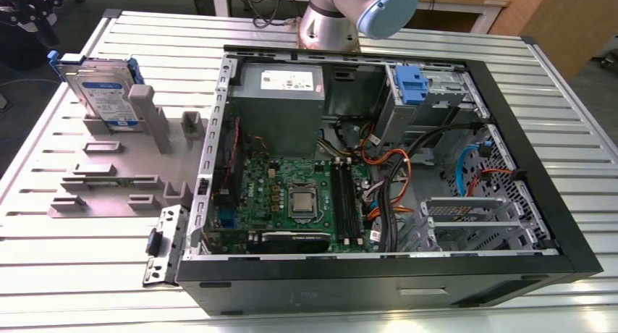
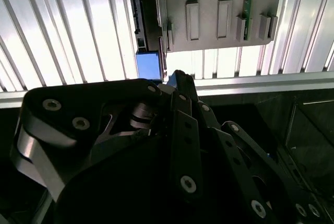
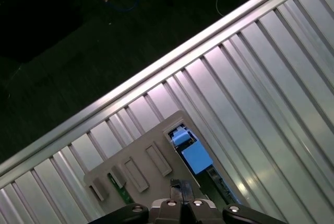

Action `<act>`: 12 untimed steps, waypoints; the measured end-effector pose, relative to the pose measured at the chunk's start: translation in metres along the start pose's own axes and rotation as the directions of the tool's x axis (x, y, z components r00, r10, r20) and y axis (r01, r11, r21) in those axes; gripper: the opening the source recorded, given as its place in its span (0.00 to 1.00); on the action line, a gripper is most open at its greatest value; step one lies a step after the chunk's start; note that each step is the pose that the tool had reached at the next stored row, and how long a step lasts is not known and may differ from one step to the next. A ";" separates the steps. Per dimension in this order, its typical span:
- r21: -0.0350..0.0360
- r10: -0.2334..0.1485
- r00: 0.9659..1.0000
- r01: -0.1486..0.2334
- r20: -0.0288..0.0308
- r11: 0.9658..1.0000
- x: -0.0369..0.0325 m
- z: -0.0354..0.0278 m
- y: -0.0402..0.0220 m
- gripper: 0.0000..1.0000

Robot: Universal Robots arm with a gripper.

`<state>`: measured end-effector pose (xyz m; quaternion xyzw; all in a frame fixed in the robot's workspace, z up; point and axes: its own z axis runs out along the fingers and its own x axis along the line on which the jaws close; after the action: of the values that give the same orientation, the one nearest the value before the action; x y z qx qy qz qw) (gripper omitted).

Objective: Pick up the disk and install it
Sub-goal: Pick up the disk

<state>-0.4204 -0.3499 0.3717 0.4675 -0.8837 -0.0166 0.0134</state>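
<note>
Slatted table [image 1: 77, 275], open PC case [image 1: 386, 279] mid-table. Disk [image 1: 101, 94] stands on edge in holder [image 1: 106, 181], by the exterior view's left edge. My pincer [image 3: 181, 185] is pressed together, empty, over that edge, just beside the disk's top rail.

My pincer [image 3: 180, 187] is cut off at the edge and the disk [image 3: 197, 157] is in view just beneath it.
</note>
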 end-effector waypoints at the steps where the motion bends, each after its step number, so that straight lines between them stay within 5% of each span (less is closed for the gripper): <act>1: 0.000 -0.002 1.000 0.002 0.000 1.000 0.0000 0.0000 0.0000 0.11; 12: 0.000 -0.019 1.000 0.019 -0.001 1.000 0.0000 0.0000 0.0000 0.11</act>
<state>-0.4204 -0.3499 0.3717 0.4758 -0.8793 -0.0165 0.0135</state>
